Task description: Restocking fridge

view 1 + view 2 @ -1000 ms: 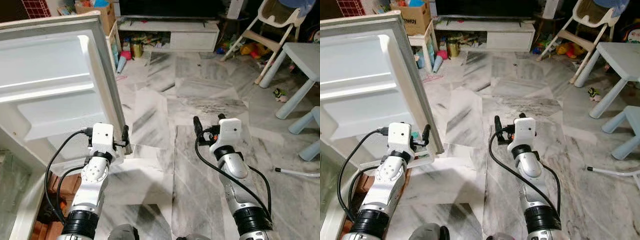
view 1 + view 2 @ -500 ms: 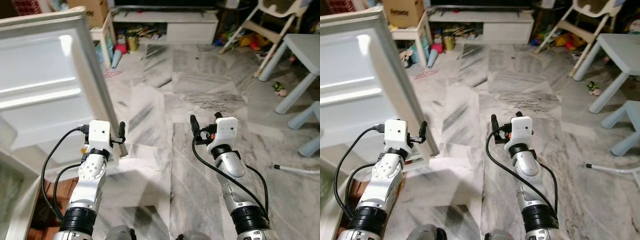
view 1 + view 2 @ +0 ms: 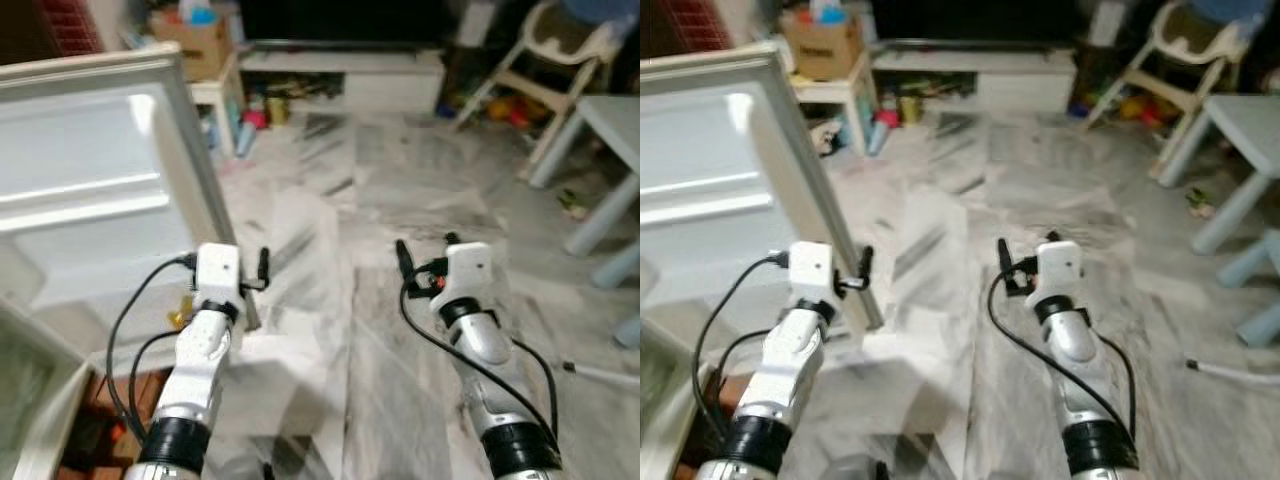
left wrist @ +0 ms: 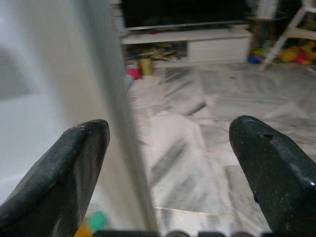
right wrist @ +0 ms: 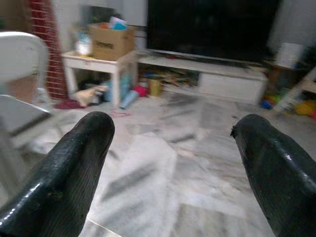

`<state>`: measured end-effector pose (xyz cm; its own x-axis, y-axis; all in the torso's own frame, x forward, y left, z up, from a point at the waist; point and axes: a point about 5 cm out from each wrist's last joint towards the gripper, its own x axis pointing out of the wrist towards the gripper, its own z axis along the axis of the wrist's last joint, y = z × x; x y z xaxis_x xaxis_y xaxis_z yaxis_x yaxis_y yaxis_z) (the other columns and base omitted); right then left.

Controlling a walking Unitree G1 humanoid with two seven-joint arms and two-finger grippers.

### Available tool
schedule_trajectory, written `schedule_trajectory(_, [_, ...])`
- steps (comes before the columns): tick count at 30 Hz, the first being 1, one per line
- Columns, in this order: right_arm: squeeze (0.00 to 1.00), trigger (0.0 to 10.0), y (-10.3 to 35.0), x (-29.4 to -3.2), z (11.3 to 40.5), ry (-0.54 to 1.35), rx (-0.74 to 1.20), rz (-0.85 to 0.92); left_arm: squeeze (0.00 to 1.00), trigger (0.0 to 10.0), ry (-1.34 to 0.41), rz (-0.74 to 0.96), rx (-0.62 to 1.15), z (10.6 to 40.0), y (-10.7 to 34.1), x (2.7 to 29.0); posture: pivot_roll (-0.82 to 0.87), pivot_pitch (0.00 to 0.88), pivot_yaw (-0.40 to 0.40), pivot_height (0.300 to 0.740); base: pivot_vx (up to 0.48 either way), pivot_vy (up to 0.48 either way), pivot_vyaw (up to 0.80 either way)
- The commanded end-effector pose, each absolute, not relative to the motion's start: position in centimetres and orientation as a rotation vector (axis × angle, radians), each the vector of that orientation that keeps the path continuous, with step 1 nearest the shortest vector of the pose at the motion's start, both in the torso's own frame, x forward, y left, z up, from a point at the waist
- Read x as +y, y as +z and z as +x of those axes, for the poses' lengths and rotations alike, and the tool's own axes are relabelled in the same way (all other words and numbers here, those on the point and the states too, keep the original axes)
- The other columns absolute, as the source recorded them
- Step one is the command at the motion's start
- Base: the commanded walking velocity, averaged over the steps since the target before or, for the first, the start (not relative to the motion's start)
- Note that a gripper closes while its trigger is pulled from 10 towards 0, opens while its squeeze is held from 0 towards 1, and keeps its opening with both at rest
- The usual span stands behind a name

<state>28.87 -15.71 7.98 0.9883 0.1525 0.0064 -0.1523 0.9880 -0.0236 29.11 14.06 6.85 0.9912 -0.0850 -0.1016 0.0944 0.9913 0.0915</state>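
The white fridge door (image 3: 90,190) stands swung open on the left, its inner shelves facing me. My left gripper (image 3: 252,282) is at the door's free edge (image 4: 118,123). It is open, and in the left wrist view the edge runs between its two fingers (image 4: 74,163). I cannot tell whether they touch it. My right gripper (image 3: 425,250) hangs open over the marble floor (image 3: 330,200) to the right of the door, with nothing between its fingers (image 5: 74,158).
Below the door a reddish-brown tiled floor (image 3: 90,420) shows. At the back are a low TV stand (image 3: 340,75), a cardboard box (image 3: 200,40) on a small table and a high chair (image 3: 560,50). A pale blue table (image 3: 610,130) and a white rod (image 3: 600,372) lie right.
The whole picture has shifted a little and gone blurry, so the camera moved. Both arms keep their pose, the left gripper still at the door edge.
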Motion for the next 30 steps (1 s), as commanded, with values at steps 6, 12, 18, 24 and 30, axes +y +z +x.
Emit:
schedule_trajectory(6, [0.00,10.0,8.7,-14.8,29.2,0.181,-0.036,-0.012,0.00,10.0,-0.059,0.105,0.104,29.2,6.8,15.1,-0.02,0.000,-0.006,0.740,0.319,0.124,0.00])
schedule_trajectory(12, [0.00,10.0,8.6,-14.8,29.3,0.183,-0.034,-0.013,0.00,10.0,-0.062,0.106,0.107,29.2,6.7,15.0,-0.02,0.000,-0.007,0.740,0.317,0.247,0.00])
schedule_trajectory(18, [0.00,10.0,8.7,-14.8,29.3,0.182,-0.034,-0.013,0.00,10.0,-0.072,0.114,0.098,29.3,6.9,14.7,-0.02,0.000,-0.005,0.740,0.149,0.000,0.00])
schedule_trajectory(24, [0.00,10.0,8.6,-14.9,29.2,0.177,-0.036,-0.013,0.00,10.0,-0.076,0.089,0.062,28.4,7.2,15.1,-0.02,0.000,-0.002,0.740,0.000,0.000,0.00])
schedule_trajectory(30, [0.00,10.0,8.6,-14.9,29.2,0.171,-0.030,-0.012,0.00,10.0,-0.093,0.099,0.055,26.9,7.2,15.3,-0.01,0.000,-0.003,0.740,0.000,0.000,0.00])
